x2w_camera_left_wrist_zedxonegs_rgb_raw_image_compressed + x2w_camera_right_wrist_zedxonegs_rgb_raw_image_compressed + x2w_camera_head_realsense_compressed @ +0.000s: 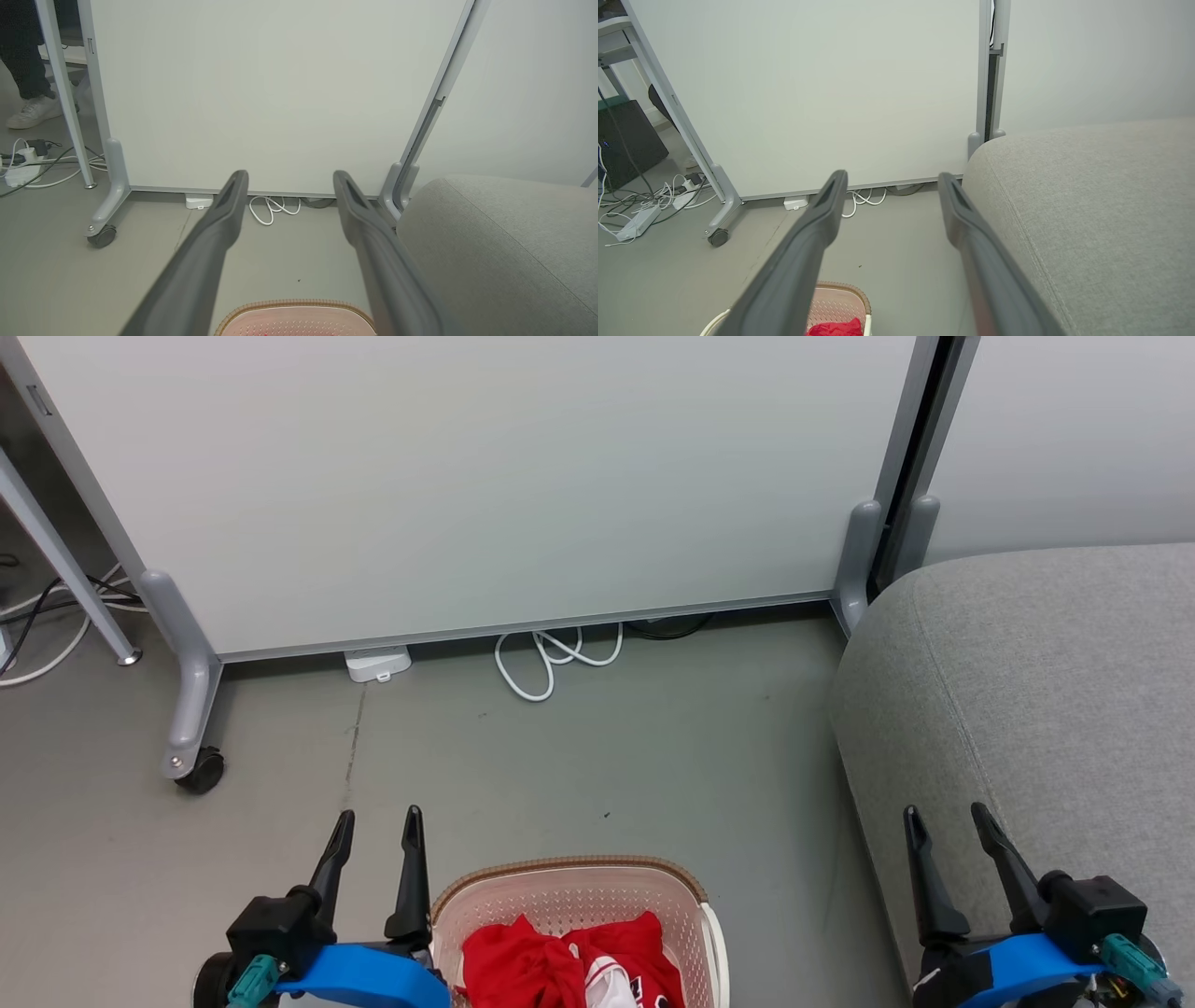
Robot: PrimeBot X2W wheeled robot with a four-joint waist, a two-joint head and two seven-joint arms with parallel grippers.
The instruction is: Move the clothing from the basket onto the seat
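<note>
**Smooth grey floor (597, 756) in front of a big white panel on wheels (467, 476)**

The floor runs up to the white panel, which stands on grey metal legs. A small black wheel (201, 770) sits under the left leg.

The left claw (379, 817) is low down, just to the left of the oval cream-white plastic basket with a brown woven-look rim (560, 866). Its two long dark fingers point ahead at the panel. They are spread wide apart and hold nothing. A bright blue band wraps the arm behind it.

The right claw (944, 812) is low on the other side, in front of the rounded edge of the big grey fabric sofa seat (1046, 709). Its fingers point ahead too. They are spread wide and hold nothing. I cannot tell if it touches the seat.

The soft red clothing with bits of white (560, 966) lies bunched up inside the basket. The basket stands on the floor between the two claws. The seat is to its right, with a strip of floor between them.

A looped white cable (551, 663) and a little white box (377, 664) lie on the floor at the foot of the panel. Far off to the left, past the panel, the left wrist view shows more cables, a white plug strip (18, 173) and a person's white shoe (32, 112).
</note>
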